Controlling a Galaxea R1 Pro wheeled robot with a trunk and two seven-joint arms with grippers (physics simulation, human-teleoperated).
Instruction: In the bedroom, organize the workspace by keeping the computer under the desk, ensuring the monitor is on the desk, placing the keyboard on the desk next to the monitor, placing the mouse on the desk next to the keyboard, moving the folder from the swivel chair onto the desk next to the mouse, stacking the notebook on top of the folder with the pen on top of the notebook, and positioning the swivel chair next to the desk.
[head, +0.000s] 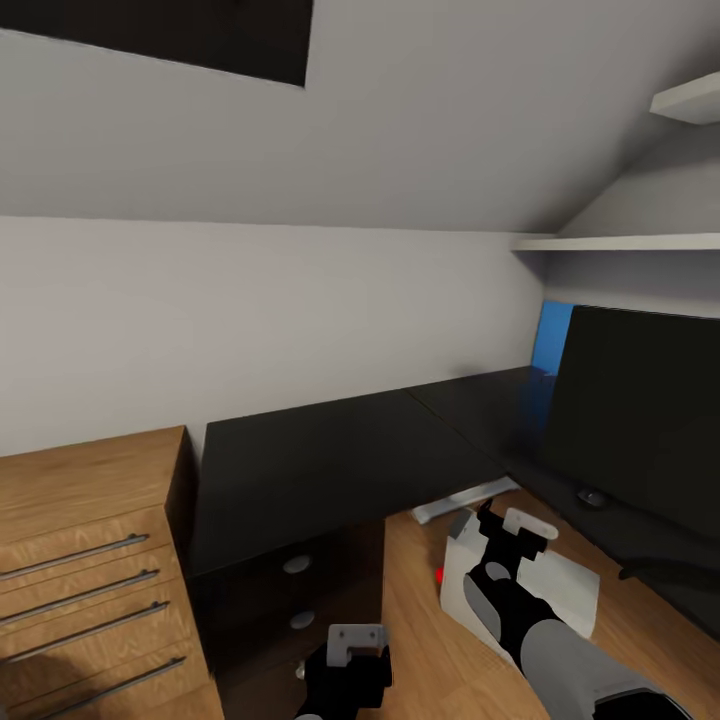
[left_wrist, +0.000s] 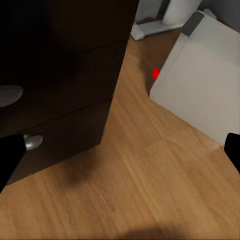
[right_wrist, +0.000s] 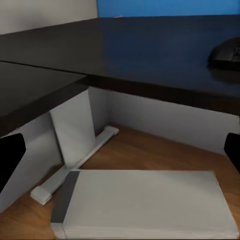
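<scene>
The computer (head: 540, 590), a light grey box with a red dot, lies on the wood floor in the inner corner of the L-shaped black desk (head: 330, 460). My right gripper (head: 505, 527) hovers open just above its near end. The right wrist view shows the computer (right_wrist: 145, 200) below open fingers (right_wrist: 10, 160), with the desk (right_wrist: 125, 45) and the mouse (right_wrist: 227, 52) beyond. The monitor (head: 640, 410) stands on the desk's right wing with the mouse (head: 592, 497) before it. My left gripper (head: 352, 655) is open and low, by the drawer unit (left_wrist: 60, 75); the computer (left_wrist: 200, 85) lies off to one side.
A light-wood drawer chest (head: 90, 560) stands against the desk's left end. The desk's white leg (right_wrist: 75, 130) and foot (head: 465, 498) sit just behind the computer. A blue wall panel (head: 553, 335) shows behind the monitor. White shelves (head: 620, 242) hang above it.
</scene>
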